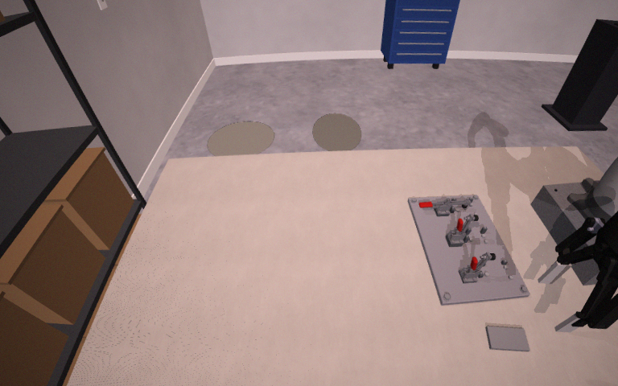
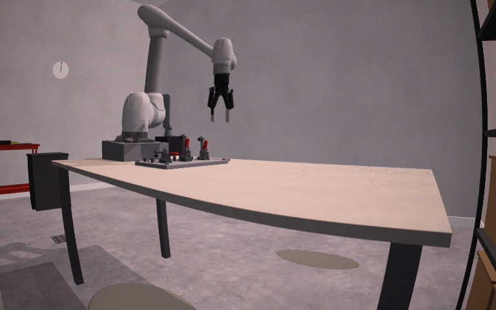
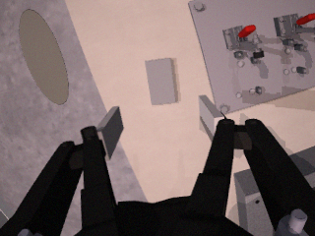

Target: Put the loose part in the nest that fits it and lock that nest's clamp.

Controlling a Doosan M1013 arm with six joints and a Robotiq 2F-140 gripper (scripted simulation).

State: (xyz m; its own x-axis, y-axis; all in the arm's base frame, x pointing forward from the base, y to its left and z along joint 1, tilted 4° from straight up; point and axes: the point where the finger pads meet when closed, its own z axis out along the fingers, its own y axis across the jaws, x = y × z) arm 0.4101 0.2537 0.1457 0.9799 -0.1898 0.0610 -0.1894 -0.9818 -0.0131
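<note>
In the top view a shelf rack (image 1: 84, 102) with brown boxes (image 1: 50, 254) stands at the far left, beside the surface (image 1: 273, 273). Two round tan patches lie on the floor beyond the surface's far edge, and a blue drawer cabinet (image 1: 420, 29) stands against the back wall. On the right part of the surface lies the grey fixture (image 1: 428, 254), a flat plate carrying three clamps. The far clamp's red handle (image 1: 426, 204) lies flat; the middle handle (image 1: 460, 223) and the near handle (image 1: 474, 262) stand up. The loose part (image 1: 507, 338), a flat grey plate, lies on the surface just in front of the fixture's near end, apart from it. Furthest right, the gripper (image 1: 560, 297) hangs well above the surface, off to the right of the fixture and part, its jaws apart with nothing between them. From the wrist view the part (image 3: 161, 81) shows below, between the two fingertips and beyond them, with the fixture (image 3: 217, 59) to its right.
</note>
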